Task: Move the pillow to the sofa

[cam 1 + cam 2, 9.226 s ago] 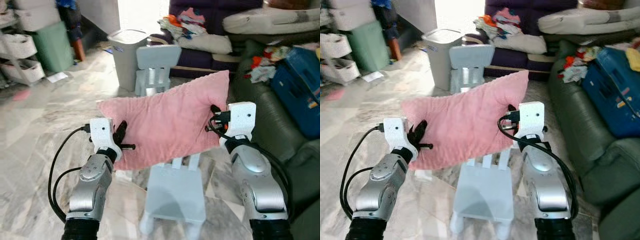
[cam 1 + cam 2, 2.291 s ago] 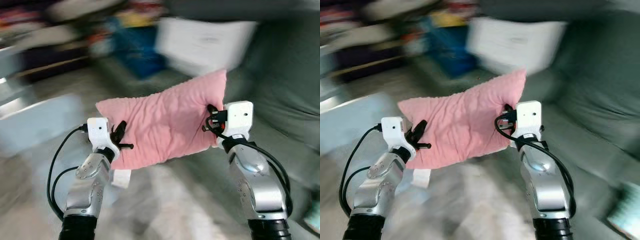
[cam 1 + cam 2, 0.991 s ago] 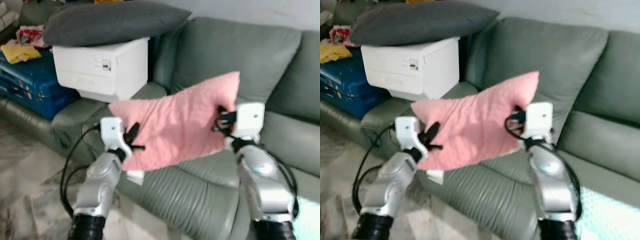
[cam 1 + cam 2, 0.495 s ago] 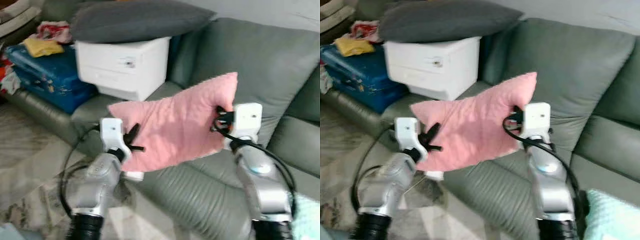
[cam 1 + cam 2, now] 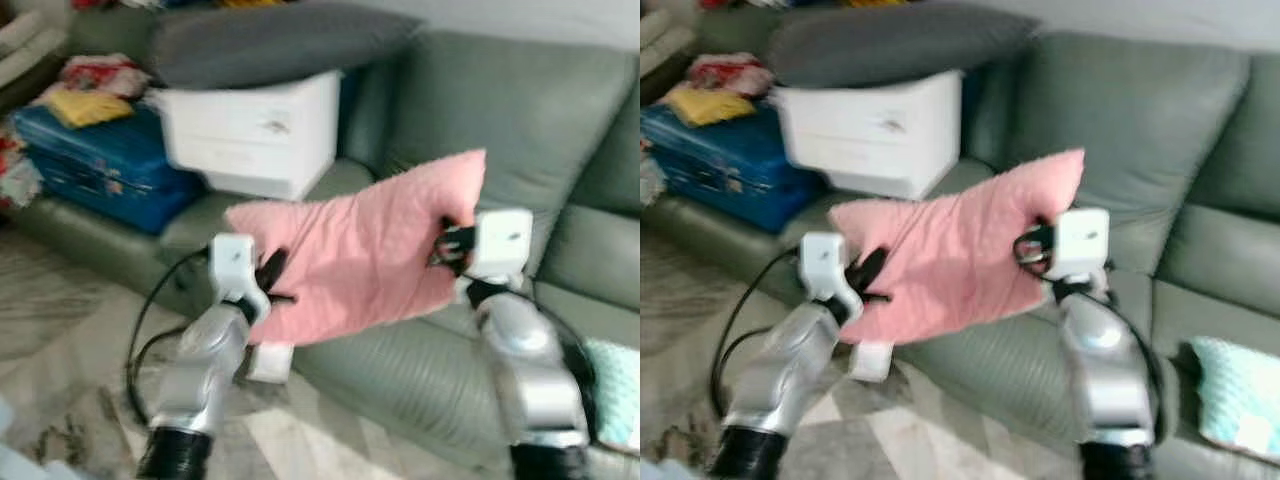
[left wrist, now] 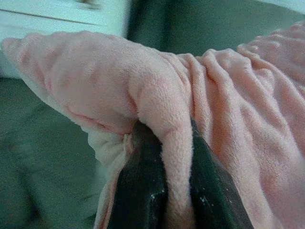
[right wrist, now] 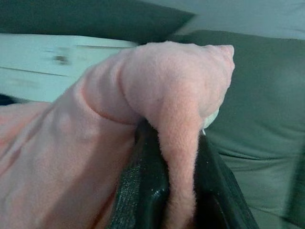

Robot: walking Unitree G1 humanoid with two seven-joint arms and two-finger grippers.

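Observation:
A pink fuzzy pillow (image 5: 355, 250) hangs in the air between my two arms, above the front of a grey-green leather sofa (image 5: 560, 130). My left gripper (image 5: 272, 283) is shut on the pillow's lower left edge. My right gripper (image 5: 448, 245) is shut on its right edge, a little higher. In the left wrist view the black fingers (image 6: 143, 181) pinch a fold of pink pillow (image 6: 238, 124). In the right wrist view the other black fingers (image 7: 143, 191) clamp a pink fold (image 7: 176, 95) the same way.
A white box (image 5: 255, 130) with a dark grey pillow (image 5: 280, 40) on top stands on the sofa's left end. A blue suitcase (image 5: 100, 160) with clothes on it lies further left. A pale teal cushion (image 5: 1235, 400) lies on the seat at right. Marble floor (image 5: 60, 340) lies at lower left.
The view has shifted slightly and blurred as I move near the sofa. Both grippers keep the same hold on the pillow.

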